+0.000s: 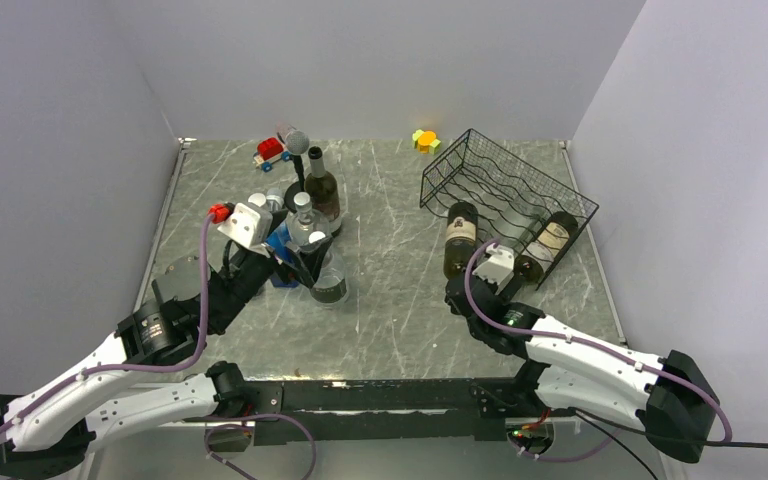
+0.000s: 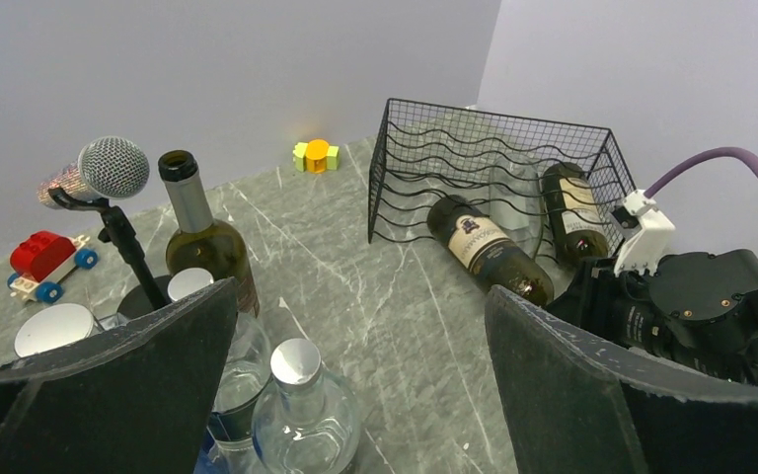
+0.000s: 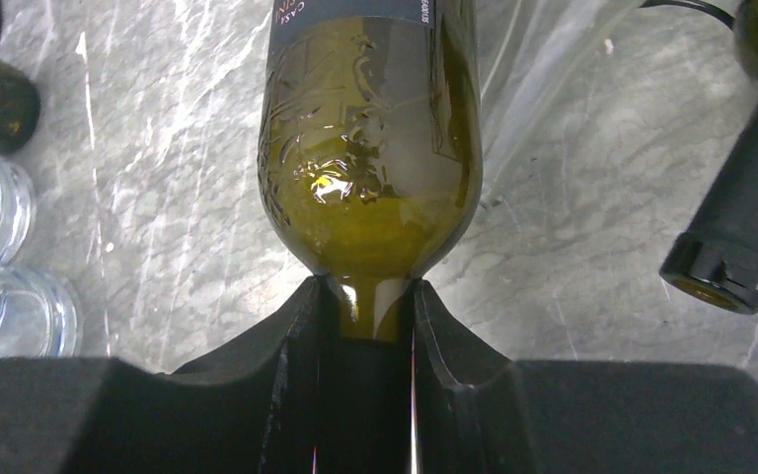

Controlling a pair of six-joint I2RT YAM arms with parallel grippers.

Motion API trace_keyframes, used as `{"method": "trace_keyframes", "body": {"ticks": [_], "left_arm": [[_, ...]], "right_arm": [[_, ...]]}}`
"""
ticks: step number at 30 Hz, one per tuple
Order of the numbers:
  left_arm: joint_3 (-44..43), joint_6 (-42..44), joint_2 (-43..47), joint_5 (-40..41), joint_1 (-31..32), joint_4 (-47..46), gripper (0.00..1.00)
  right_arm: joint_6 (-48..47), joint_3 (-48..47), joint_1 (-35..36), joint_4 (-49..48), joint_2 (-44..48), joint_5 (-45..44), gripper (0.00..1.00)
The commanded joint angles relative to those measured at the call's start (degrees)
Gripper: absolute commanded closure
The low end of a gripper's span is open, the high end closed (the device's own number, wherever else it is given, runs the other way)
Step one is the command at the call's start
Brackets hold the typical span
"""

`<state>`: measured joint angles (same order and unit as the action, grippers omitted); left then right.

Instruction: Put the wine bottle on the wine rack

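The right fingers point(image 3: 301, 331), black and padded, are clamped tight round the neck of the wine bottle point(image 3: 370, 148). The bottle is embossed olive-green glass, stretched lengthways over the grey veined worktop point(image 1: 390, 290) with its base at the front of the wine rack point(image 1: 510, 185), a black wire box with wavy tiers. A second dark bottle point(image 1: 558, 235) lies in the rack. The left fingers point(image 2: 158, 365) gape wide and empty above clear glass bottles point(image 2: 301, 415).

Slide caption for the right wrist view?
Right gripper grips the green wine bottle by its neck; a second bottle lies beside it.
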<state>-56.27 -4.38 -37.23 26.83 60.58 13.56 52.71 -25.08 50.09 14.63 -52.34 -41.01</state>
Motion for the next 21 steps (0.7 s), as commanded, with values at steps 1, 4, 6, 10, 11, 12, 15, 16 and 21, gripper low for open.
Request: {"method": "trace_keyframes", "body": {"ticks": [1, 4, 6, 10, 11, 12, 15, 16, 21], "left_arm": [[-1.63, -1.29, 0.15, 0.98, 0.24, 0.01, 0.01], [-1.49, -1.03, 0.15, 1.27, 0.24, -0.26, 0.01], [-1.35, -0.83, 0.14, 1.30, 0.25, -0.58, 0.01], [-1.51, -0.63, -0.11, 1.30, 0.24, -1.12, 0.01], [-1.62, -0.55, -0.18, 1.30, 0.24, -1.12, 0.01], [-1.77, -0.58, -0.27, 1.27, 0.24, -0.90, 0.01], [-2.70, -0.95, -0.62, 1.21, 0.24, 0.14, 0.01], [-2.90, -1.01, -0.66, 1.20, 0.24, 0.48, 0.01], [-3.40, -1.26, -0.11, 1.23, 0.25, 1.29, 0.01]], "right_arm": [[7.30, -1.42, 0.07, -4.08, 2.52, -13.97, 1.00], [9.51, -0.94, 0.27, -1.90, 3.36, -15.54, 1.00], [9.60, -1.08, 0.28, -2.14, 2.56, -16.55, 1.00], [9.60, -4.09, 0.32, -4.12, -3.95, -19.07, 1.00], [10.65, -5.35, 0.28, -3.43, -6.55, -19.92, 1.00], [11.90, -7.14, 0.32, -2.09, -9.30, -20.95, 1.00], [20.30, -13.95, -0.03, 7.20, -17.54, -24.42, 1.00], [23.59, -16.47, -0.33, 10.85, -20.43, -24.91, 1.00], [32.31, -27.67, -1.42, 23.91, -31.58, -26.82, 1.00]]}}
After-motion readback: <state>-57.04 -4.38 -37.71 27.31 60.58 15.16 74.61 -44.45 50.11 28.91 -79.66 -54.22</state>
